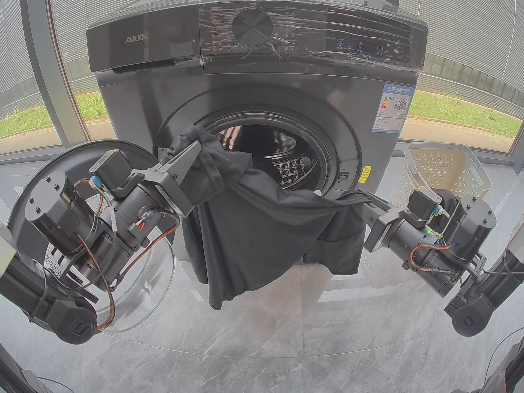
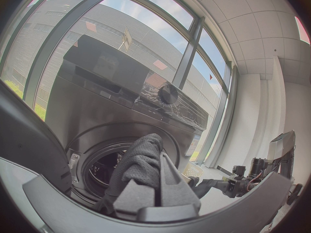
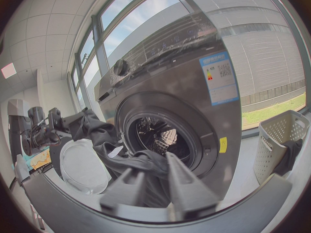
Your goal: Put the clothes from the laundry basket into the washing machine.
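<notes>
Washing machine [image 1: 136, 99] stands straight ahead with its round door [image 3: 84, 169] swung wide open to the robot's left, so the drum mouth [image 1: 273, 154] is unobstructed. Dark garment [image 1: 256, 230] hangs stretched between the two arms, right in front of that mouth. Its upper edge runs across the lower part of the opening and its loose bulk droops toward the floor; none of it looks to be inside the drum yet. Holding it at two ends has spread the cloth, presumably so it feeds through without snagging on the rim. Laundry basket [image 1: 442, 165] sits on the floor to the right of the machine, with another dark cloth [image 3: 290, 156] draped over its rim.

Left gripper [image 1: 188, 156]: fingers pressed nearly together, pinching a wad of the garment at the tips, at the mouth's upper left.

Right gripper [image 1: 364, 196]: fingers somewhat apart, opening to let go of a bunched fold, at the mouth's lower right.
</notes>
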